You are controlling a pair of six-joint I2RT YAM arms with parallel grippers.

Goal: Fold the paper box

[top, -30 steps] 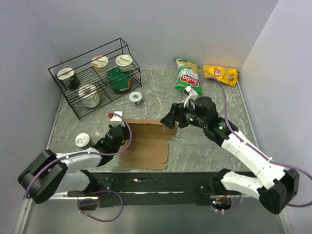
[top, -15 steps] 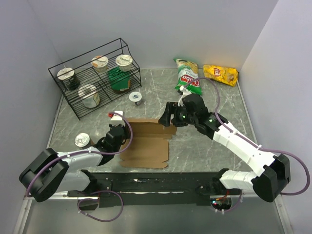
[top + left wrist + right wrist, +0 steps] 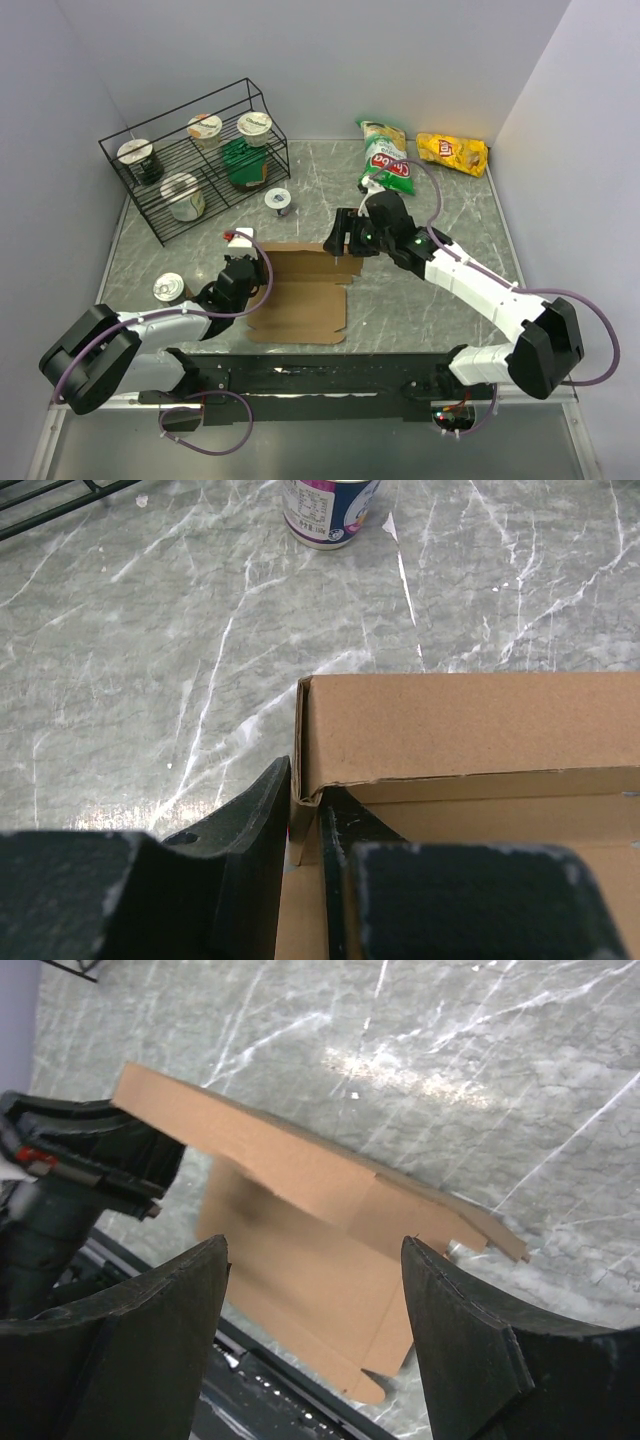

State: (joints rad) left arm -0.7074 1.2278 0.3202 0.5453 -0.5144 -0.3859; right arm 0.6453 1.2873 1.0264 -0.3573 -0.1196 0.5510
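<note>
The paper box [image 3: 305,300] is a brown cardboard sheet lying on the marble table in front of the arm bases, with its far flap raised. My left gripper [image 3: 245,272] sits at the sheet's left far corner, shut on the upright side flap. In the left wrist view that flap's edge is pinched between the jaws of the gripper [image 3: 305,795], beside the raised far flap of the box [image 3: 470,720]. My right gripper [image 3: 340,240] hangs open above the far right corner of the box. In the right wrist view the box [image 3: 300,1180] lies below the wide gap of the gripper [image 3: 315,1245], untouched.
A black wire rack [image 3: 180,110] with several cups and a green pack stands at the back left. A small cup [image 3: 278,200] sits behind the box, a can [image 3: 168,288] to its left. A green chip bag [image 3: 385,155] and a yellow one [image 3: 452,152] lie at the back right.
My right arm has swung left, bringing its gripper over the box's far right corner, jaws slightly narrower. The left gripper holds the flap as before.
</note>
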